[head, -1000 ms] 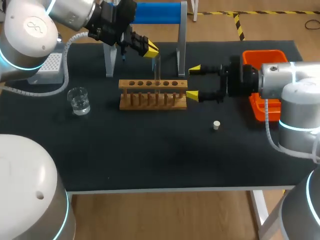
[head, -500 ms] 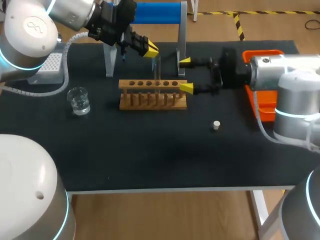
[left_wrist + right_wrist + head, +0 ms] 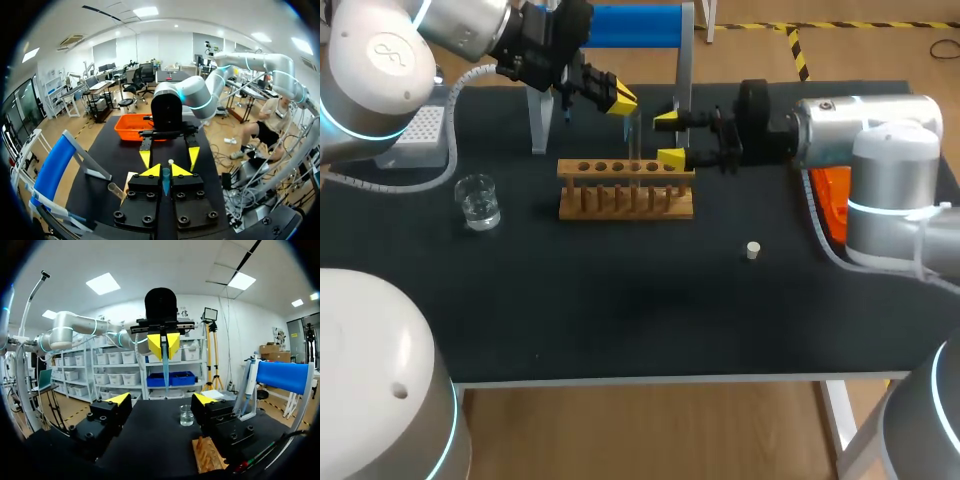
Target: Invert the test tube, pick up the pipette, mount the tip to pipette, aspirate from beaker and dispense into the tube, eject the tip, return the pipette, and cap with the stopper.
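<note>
The left claw point(image 3: 617, 98) is clamping the pipette tip by its upper end, and the test tube is standing upright in the wooden rack point(image 3: 625, 190). The right claw point(image 3: 671, 138) is sitting at the tube's 3 o'clock, its 2 fingers apart and gripping nothing. The beaker point(image 3: 478, 203) is standing at the rack's 9 o'clock, and the stopper point(image 3: 752, 250) is lying at its 4 o'clock.
</note>
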`<state>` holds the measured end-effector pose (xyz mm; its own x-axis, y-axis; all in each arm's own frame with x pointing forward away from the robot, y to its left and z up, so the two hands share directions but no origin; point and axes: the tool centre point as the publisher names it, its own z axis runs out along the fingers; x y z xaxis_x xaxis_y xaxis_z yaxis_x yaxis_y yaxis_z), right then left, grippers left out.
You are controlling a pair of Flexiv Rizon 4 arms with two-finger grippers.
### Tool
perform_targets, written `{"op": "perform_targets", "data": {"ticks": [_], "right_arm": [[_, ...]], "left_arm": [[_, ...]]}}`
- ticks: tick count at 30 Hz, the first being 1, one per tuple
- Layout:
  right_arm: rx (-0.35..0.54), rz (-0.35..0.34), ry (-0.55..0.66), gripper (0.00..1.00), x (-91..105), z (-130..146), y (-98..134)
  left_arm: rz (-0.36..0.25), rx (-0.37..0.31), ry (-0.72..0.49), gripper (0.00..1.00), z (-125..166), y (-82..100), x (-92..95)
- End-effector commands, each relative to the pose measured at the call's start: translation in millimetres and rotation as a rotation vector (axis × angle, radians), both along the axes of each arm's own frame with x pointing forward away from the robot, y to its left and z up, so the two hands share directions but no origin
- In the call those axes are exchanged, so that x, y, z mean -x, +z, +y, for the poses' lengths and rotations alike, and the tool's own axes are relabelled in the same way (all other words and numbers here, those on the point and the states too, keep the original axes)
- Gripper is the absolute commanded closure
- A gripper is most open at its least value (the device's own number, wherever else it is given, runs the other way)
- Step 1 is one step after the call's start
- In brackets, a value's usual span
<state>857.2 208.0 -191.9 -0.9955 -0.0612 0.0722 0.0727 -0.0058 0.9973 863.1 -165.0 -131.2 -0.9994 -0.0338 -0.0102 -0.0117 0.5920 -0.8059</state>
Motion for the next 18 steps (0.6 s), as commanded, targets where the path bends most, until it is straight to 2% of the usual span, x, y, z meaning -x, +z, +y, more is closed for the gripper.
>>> {"op": "perform_targets", "data": {"ticks": [1,9,18], "right_arm": [[0.008,0.001,0.013,0.27,-5.4,9.9,3.0],[0.028,-0.028,0.007,0.35,-12.0,20.9,8.4],[0.025,-0.052,0.028,0.36,-13.1,29.8,15.8]], "left_arm": [[-0.001,0.000,0.000,1.00,0.4,-0.1,0.5],[-0.001,0.000,0.000,1.00,0.4,-0.1,0.5],[-0.001,0.000,0.000,1.00,0.4,-0.1,0.5]]}}
